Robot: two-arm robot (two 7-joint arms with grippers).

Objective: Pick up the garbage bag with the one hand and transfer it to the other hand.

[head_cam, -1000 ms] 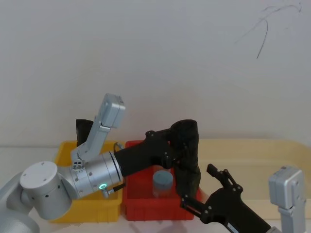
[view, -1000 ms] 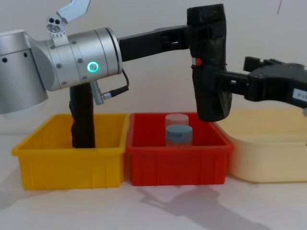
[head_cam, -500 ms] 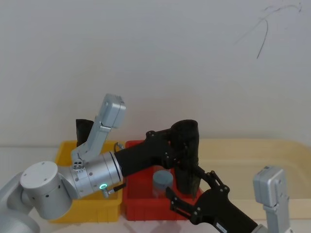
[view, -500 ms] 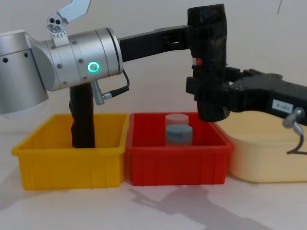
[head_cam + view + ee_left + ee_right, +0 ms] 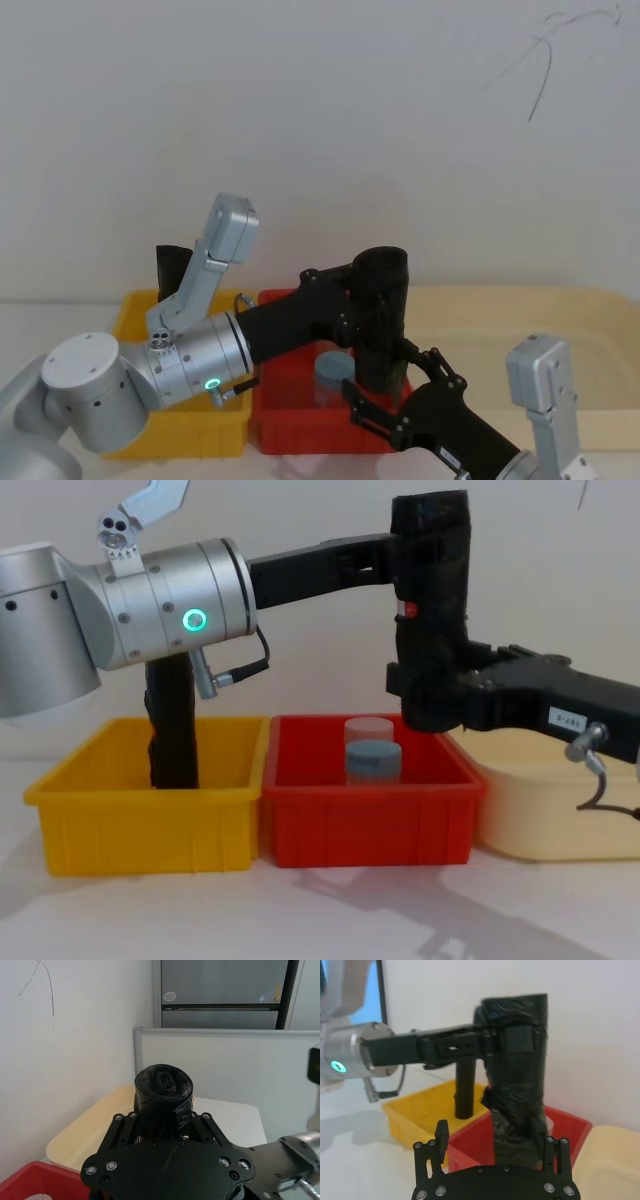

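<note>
Where side-on, garbage bag (image 5: 438, 600) red-marked.

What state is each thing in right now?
garbage bag: upright, lifted over the red bin
left gripper: shut on the bag's upper part
right gripper: open, straddling the bag's lower part
blue-lidded jar: standing in the red bin
black upright piece: standing in the yellow bin
</note>
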